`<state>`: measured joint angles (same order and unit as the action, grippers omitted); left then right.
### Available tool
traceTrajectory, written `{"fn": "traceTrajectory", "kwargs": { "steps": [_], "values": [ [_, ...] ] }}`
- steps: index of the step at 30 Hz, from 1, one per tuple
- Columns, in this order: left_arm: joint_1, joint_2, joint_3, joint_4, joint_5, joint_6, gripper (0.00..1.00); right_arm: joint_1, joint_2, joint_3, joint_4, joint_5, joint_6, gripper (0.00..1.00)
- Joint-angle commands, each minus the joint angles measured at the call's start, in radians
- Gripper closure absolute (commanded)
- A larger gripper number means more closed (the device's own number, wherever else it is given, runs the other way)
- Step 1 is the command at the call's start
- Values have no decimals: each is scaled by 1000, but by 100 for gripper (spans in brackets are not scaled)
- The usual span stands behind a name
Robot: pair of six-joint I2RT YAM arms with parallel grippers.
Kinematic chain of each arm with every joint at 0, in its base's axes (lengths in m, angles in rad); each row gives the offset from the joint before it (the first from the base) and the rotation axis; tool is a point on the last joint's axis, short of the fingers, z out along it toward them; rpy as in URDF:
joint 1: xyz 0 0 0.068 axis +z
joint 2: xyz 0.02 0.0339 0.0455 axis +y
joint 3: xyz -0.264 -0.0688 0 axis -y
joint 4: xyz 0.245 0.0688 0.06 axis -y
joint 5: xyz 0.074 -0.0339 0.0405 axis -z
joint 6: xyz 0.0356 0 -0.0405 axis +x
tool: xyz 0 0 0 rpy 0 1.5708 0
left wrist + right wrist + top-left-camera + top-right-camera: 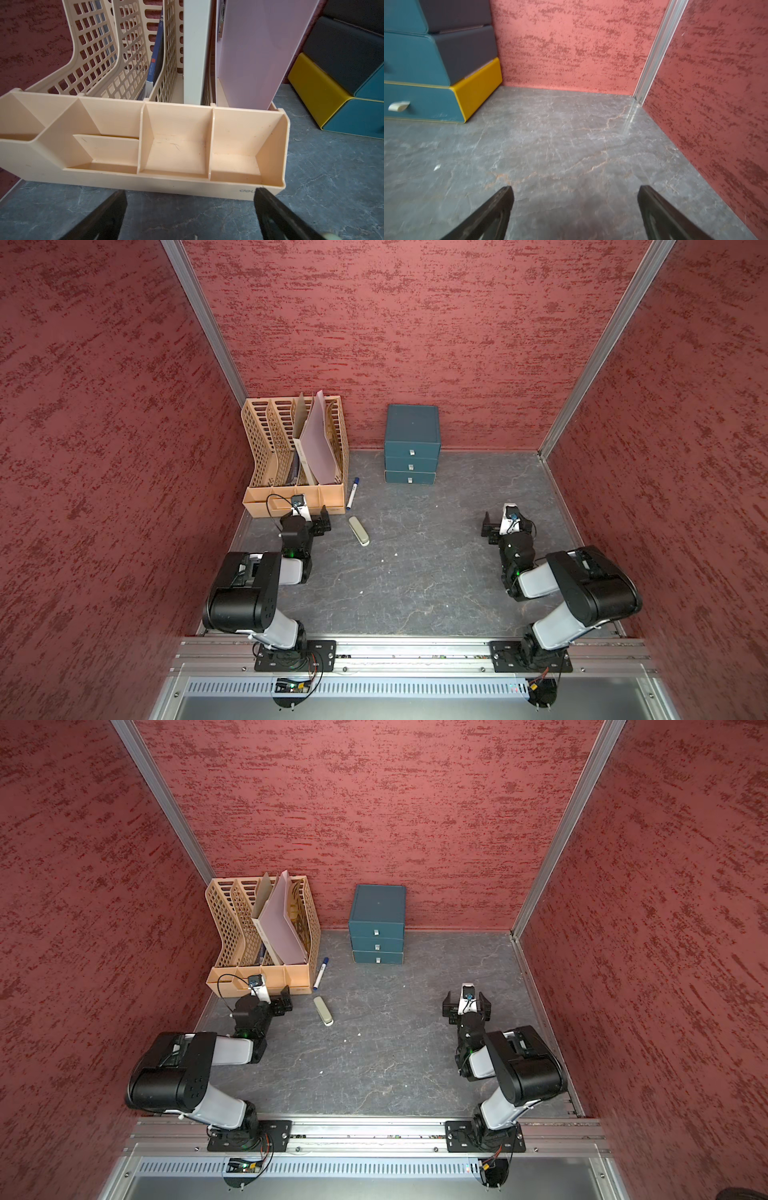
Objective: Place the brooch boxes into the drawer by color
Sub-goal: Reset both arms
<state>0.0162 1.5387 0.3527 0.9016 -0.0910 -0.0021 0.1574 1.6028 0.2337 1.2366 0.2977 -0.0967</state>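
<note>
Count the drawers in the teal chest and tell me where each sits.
3, stacked in the teal chest: top drawer, middle drawer, bottom drawer on the table. None appears hidden.

The dark teal chest of drawers (411, 60), its bottom side yellow, stands on the grey veined tabletop (560, 135) by the red wall (571, 41). The right gripper (575, 192) holds its black jaws wide apart.

You have a beige slotted file rack (259, 439) standing in the far left corner of the grey stone-look table (415, 572). A pale pink folder (318, 439) leans in it, with a tan card (300, 416) just beside. A blue-capped white marker (352, 492) lies just beside the rack's front right corner. A grey-green oblong block (359, 530) lies near the marker, toward the front edge. Mottled red walls (395, 323) enclose three sides.
</note>
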Motion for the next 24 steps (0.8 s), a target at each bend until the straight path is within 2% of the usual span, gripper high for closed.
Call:
{"fn": "traceTrajectory", "kwargs": {
  "steps": [1,4,24],
  "values": [
    [11,-5,10,26,37,-19,0,-27,-30,69,-118,-15,36,2],
    [11,-5,10,25,38,-19,0,-42,-37,96,-181,-36,48,1],
    [12,-6,8,25,40,-19,0,-55,-42,110,-212,-51,59,2]
  ]
}}
